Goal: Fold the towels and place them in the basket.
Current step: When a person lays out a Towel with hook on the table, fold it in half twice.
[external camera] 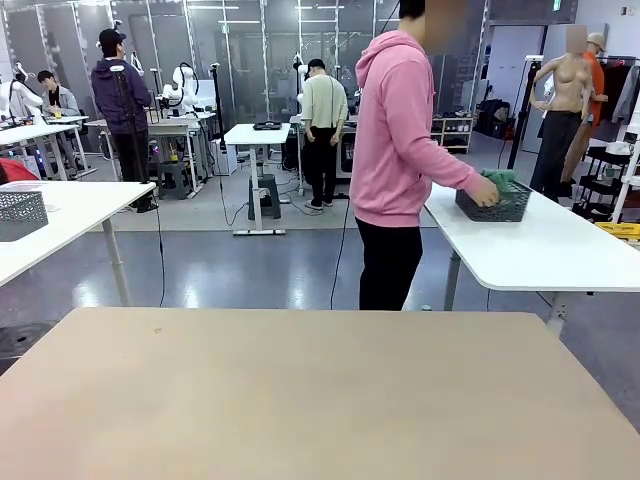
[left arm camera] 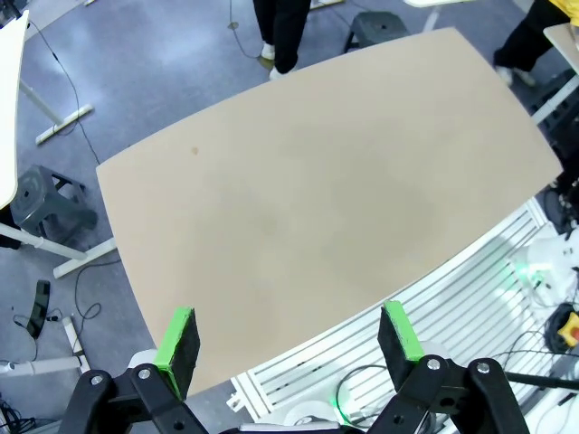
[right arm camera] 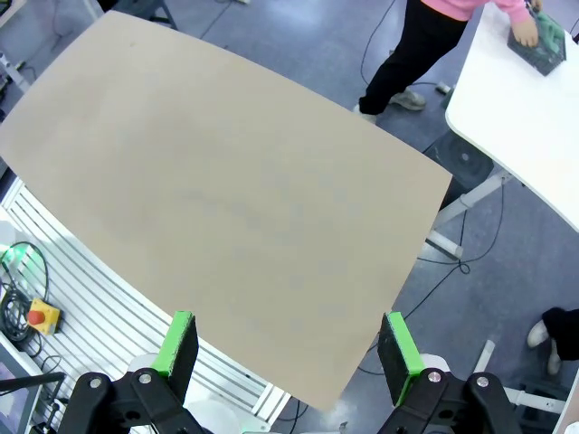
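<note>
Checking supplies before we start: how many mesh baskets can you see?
2. One basket sits on the white table at right, under the person's hand; a second basket sits on the far-left table. Others may be hidden.

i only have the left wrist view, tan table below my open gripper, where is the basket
Observer: The basket is on a white table beyond the tan table, on the robot's right.
Operator: anyone near it
Observer: A person in a pink hoodie stands at that table, one hand at the basket's rim.
Operator: towels in it?
Observer: Something green, likely the mint towel, shows in the basket; I cannot make out the blue-grey one.
Operator: right gripper?
Observer: The right gripper is open, holding nothing, above the tan table's near edge.
</note>
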{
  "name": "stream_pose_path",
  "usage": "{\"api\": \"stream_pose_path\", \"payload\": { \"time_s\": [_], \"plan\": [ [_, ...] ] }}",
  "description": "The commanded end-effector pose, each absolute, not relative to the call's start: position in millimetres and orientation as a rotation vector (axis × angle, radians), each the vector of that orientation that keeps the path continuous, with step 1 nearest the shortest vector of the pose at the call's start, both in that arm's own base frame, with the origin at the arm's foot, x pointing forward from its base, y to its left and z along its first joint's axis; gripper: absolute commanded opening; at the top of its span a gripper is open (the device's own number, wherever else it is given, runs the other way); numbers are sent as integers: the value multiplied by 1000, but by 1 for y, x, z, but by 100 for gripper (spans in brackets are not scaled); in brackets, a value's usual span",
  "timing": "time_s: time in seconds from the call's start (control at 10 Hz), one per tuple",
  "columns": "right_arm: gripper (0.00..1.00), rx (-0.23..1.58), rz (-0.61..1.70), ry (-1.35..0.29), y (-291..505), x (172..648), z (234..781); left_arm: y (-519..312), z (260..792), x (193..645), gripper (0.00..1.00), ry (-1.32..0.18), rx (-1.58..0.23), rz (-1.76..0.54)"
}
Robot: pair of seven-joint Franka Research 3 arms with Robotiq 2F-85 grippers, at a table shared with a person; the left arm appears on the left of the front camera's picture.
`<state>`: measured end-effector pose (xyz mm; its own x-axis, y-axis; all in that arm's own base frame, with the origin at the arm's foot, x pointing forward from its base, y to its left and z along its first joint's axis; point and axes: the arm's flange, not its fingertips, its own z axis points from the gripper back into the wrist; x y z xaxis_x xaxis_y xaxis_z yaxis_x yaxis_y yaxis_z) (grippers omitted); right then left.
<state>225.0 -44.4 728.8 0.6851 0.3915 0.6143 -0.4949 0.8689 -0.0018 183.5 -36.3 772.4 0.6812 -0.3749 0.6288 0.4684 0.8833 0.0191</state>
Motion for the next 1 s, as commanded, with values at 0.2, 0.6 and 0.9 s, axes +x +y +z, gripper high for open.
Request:
{"api": "stream_pose_path", "payload": {
  "time_s": [0.2, 0.6, 0.9],
  "plan": [
    [100, 172, 503, -646, -44, 223, 730, -37, 774, 183, 100, -671, -147, -479],
    [100, 172, 503, -646, -44, 223, 730, -37, 774, 183, 100, -671, -147, -479],
    [100, 172, 503, -646, -44, 223, 730, -37, 774, 183, 100, -671, -147, -479]
  ]
}}
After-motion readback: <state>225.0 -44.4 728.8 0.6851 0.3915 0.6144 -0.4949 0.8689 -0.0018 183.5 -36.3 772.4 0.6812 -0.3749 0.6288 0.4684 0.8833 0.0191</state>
